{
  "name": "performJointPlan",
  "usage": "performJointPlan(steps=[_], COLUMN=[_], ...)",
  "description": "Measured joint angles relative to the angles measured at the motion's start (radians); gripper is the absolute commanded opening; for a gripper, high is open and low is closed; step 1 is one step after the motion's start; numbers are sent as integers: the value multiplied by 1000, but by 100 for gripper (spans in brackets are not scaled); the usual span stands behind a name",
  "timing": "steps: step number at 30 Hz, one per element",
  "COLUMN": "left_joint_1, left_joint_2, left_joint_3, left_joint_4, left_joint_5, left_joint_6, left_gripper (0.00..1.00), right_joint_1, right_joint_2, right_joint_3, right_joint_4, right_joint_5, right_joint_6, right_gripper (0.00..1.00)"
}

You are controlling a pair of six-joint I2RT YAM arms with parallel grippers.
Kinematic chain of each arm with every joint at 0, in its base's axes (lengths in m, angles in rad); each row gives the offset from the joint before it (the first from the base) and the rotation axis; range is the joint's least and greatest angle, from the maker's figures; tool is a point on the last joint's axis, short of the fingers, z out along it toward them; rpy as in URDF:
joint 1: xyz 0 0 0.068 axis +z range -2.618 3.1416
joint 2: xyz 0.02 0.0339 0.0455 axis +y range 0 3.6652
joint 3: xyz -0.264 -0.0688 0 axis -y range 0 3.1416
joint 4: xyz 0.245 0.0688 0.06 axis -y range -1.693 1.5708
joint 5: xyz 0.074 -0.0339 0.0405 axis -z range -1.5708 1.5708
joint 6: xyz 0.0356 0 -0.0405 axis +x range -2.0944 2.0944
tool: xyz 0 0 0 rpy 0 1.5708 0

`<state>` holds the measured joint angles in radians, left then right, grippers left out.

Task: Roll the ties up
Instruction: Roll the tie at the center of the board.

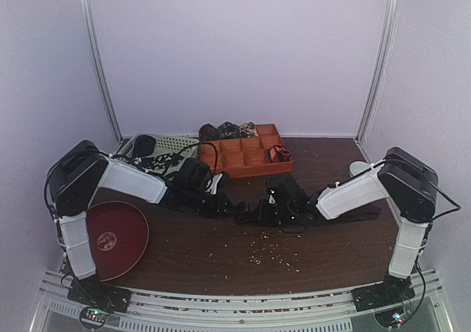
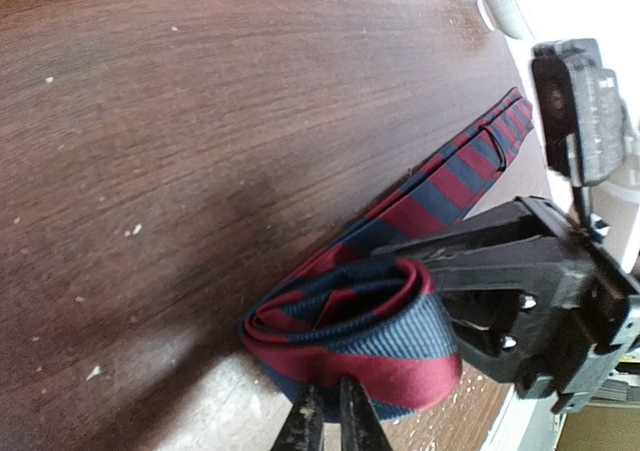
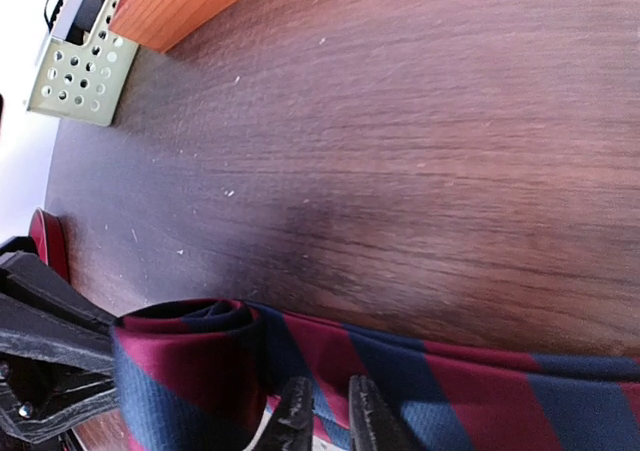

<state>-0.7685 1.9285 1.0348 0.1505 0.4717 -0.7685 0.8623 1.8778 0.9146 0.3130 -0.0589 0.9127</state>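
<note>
A red and navy striped tie [image 2: 350, 331] lies mid-table, its near end wound into a coil and its flat tail [image 2: 450, 181] running off to the right. In the top view the tie [image 1: 244, 216] is a dark lump between the two arms. My left gripper [image 2: 325, 411] has its tips almost together, pinched on the coil's outer layer. From the other side, my right gripper [image 3: 330, 411] hangs over the flat strip [image 3: 480, 391] right beside the coil [image 3: 180, 361], with a small gap between its tips. The two grippers [image 1: 224, 205] [image 1: 257, 213] nearly meet.
An orange compartmented tray [image 1: 246, 159] stands at the back with a red-and-black coil [image 1: 278, 154] in one cell and dark coils [image 1: 228, 131] behind. A pale green basket [image 1: 173, 142] at back left holds speckled ties. A red plate [image 1: 118, 240] lies near left. Crumbs [image 1: 268, 252] dot the wood.
</note>
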Motion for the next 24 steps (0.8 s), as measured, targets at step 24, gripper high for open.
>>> performJointPlan(steps=[24], left_joint_1=[-24], left_joint_2=[83], left_joint_3=[79], left_joint_4=[-9], left_joint_5=[-17], left_joint_6=[1], left_gripper=[9], right_joint_1=[-28], right_joint_2=[-34], right_joint_3=[47], right_joint_4=[-57], right_joint_5=[-27], right_joint_6=[-18], right_gripper=[26])
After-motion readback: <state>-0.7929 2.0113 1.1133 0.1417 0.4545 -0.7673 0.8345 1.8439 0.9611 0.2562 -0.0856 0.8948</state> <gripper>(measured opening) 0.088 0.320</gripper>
